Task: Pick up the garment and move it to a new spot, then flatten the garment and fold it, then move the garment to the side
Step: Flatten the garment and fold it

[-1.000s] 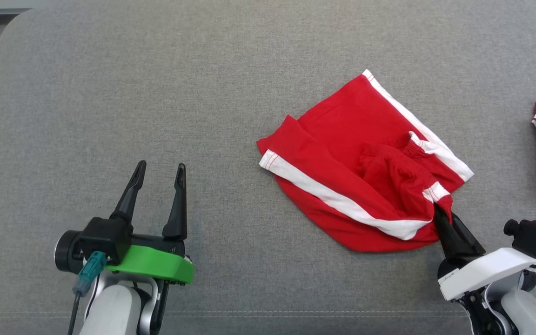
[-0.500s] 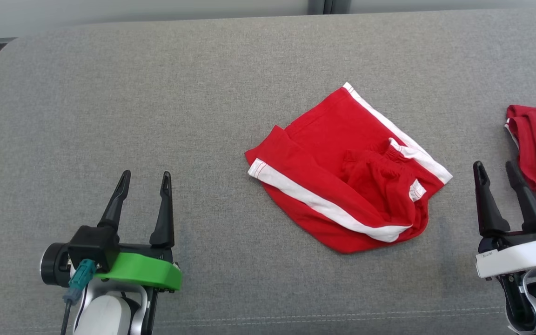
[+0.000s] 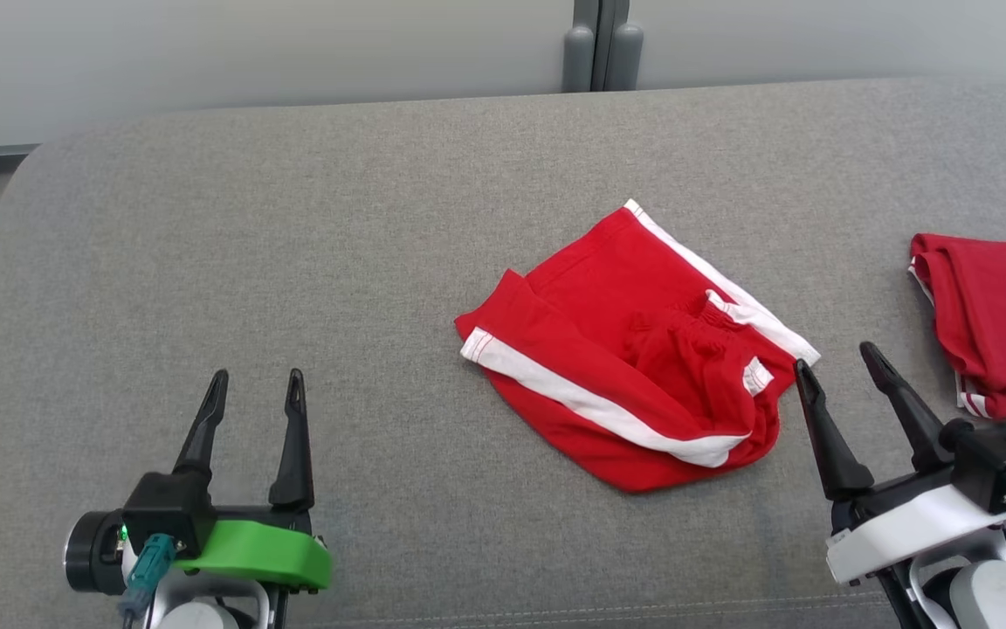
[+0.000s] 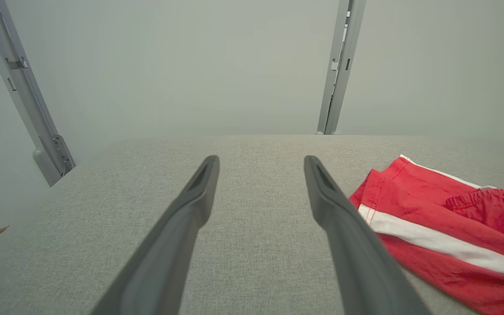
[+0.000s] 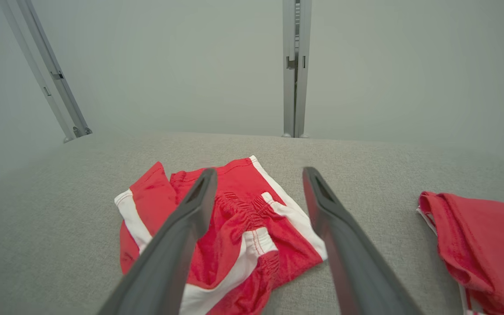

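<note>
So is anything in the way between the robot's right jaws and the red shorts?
Nothing visible is. The right jaws stand open just beside the red shorts, with only bare grey cushion around. The other red garment lies on the jaws' far side, not between.

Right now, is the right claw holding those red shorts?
No, the right gripper is open beside the red shorts, its fingers spread with no cloth pinched between them.
</note>
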You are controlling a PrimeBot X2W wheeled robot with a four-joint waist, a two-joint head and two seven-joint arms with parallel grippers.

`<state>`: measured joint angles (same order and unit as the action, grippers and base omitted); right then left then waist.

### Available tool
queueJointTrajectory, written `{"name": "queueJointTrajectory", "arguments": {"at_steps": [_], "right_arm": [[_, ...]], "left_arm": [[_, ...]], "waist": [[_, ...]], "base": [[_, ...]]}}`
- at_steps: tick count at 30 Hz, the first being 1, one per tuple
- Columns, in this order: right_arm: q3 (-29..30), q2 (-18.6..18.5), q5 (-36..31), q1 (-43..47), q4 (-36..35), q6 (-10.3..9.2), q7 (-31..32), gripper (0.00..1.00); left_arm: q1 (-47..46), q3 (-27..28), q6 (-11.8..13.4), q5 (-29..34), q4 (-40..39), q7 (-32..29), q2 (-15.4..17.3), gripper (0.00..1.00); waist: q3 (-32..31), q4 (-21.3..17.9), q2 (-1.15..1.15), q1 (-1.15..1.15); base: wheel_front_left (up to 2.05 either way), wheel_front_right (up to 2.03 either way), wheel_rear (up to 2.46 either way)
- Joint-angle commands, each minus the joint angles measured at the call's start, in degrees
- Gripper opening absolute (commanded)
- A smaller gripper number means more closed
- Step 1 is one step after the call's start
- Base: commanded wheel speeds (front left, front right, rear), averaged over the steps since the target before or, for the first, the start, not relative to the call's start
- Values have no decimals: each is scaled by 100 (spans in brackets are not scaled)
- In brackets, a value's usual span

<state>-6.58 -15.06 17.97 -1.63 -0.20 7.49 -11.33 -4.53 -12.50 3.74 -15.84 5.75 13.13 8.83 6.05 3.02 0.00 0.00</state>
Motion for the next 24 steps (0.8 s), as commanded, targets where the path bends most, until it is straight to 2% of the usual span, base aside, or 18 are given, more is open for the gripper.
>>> {"name": "queueJointTrajectory", "arguments": {"at_steps": [1, 11, 24], "right_arm": [[-35, 25, -82, 136, 25, -1, 8, 100], [140, 248, -173, 650, 2, -1, 63, 100], [206, 302, -221, 693, -110, -1, 112, 100]], "left_arm": [[135, 31, 63, 53, -19, 42, 57, 100], [474, 71, 153, 6, 19, 75, 155, 100], [371, -28, 162, 49, -89, -43, 234, 100]], "waist": [[-136, 1, 0, 0], [-401, 33, 0, 0], [-363, 63, 0, 0]], "base": [[0, 0, 0], [0, 0, 0], [0, 0, 0]]}}
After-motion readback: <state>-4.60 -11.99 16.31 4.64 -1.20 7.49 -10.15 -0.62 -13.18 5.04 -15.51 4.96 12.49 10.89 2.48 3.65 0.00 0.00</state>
